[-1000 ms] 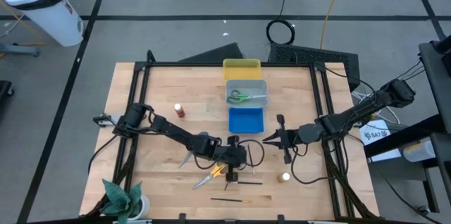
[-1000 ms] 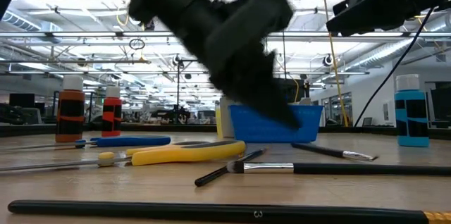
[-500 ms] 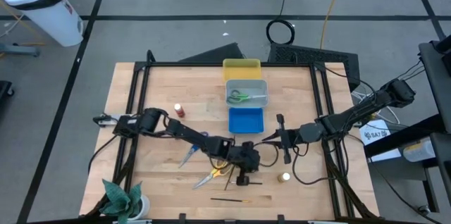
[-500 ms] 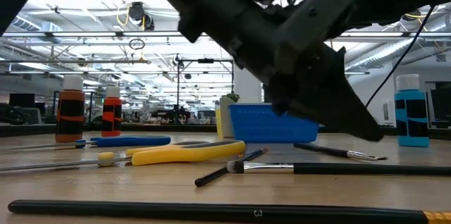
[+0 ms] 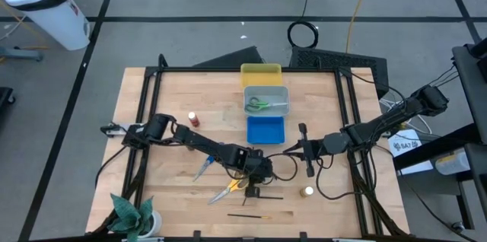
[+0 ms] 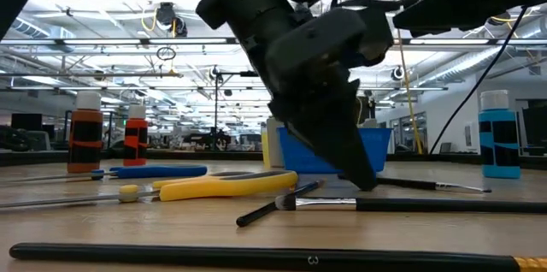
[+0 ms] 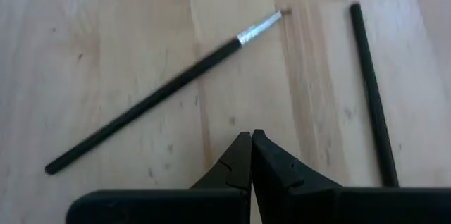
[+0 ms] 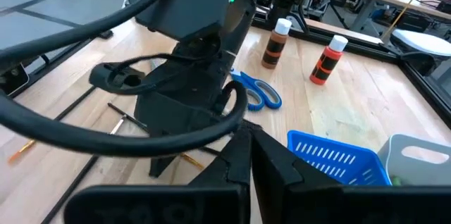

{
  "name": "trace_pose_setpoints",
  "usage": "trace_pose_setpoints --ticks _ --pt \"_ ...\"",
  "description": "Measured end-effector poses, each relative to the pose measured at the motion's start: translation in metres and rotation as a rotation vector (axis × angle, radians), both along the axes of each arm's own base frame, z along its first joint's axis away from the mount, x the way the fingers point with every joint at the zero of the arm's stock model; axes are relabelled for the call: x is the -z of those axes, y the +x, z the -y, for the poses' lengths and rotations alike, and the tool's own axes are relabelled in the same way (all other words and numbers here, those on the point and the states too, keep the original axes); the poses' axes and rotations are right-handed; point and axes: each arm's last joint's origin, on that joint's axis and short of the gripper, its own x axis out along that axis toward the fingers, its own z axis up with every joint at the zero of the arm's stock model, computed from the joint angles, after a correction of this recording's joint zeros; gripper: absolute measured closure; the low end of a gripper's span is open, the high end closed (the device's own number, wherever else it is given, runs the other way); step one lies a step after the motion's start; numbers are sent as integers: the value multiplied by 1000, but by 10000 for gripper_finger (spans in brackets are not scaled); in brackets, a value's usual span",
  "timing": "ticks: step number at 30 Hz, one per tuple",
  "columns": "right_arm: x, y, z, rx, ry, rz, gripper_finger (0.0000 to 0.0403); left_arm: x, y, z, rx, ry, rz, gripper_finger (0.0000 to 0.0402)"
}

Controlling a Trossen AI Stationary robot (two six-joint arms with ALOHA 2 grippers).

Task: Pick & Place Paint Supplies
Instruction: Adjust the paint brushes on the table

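From above, the blue tray (image 5: 265, 129) sits mid-tabletop (image 5: 167, 105), with the grey tray (image 5: 266, 100) just behind it holding the green-handled scissors (image 5: 261, 104), and the yellow tray (image 5: 261, 73) behind that. The left claw (image 5: 252, 191) is down at the wood, in front of the blue tray and slightly to its left, beside the yellow-handled scissors (image 5: 226, 191). The blue-handled scissors (image 5: 203, 169) lie further left of that tray, the red paint bottle (image 5: 193, 119) well to its left, the whitish bottle (image 5: 307, 192) in front and to its right. A thin dark brush (image 5: 247, 214) lies near the front edge. The right claw (image 5: 300, 149) waits just right of the blue tray.

From tabletop height, the left claw's dark body comes down to the wood in front of the blue tray. The brown bottle (image 6: 85, 133) and red bottle stand far to the tray's left, the blue bottle (image 6: 499, 133) to its right.

Left wrist view — the claw's fingers (image 7: 243, 162) are pressed together, holding nothing; a silver-ferruled brush (image 7: 169, 86) lies on the wood just ahead, apart from the tips, and a second dark handle (image 7: 372, 94) lies off to one side.

Right wrist view — the right claw's fingers (image 8: 243, 155) are closed and empty, pointing towards the left arm, with the blue tray close by.
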Motion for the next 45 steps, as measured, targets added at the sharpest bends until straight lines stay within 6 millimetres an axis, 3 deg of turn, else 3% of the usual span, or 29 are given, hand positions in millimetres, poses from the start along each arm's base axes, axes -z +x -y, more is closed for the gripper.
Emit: trace_pose_setpoints --ticks 7,10,16,22,28,40,45 --pt "0 0 0 0 -1 0 401 -22 7 1 161 173 202 394" --pt "0 0 0 0 -1 1 402 -17 21 -2 160 162 324 394" --pt "-1 0 0 -1 1 8 402 -9 32 -20 86 104 373 394" --pt "-1 0 0 -1 2 14 401 9 25 -25 68 74 219 394" --pt "-1 0 0 0 4 13 402 13 18 -26 20 54 101 394" --pt "-1 0 0 0 2 7 402 2 -6 -31 95 132 -97 394" --pt "-1 0 0 0 3 7 402 -11 -14 -28 46 114 -134 394"
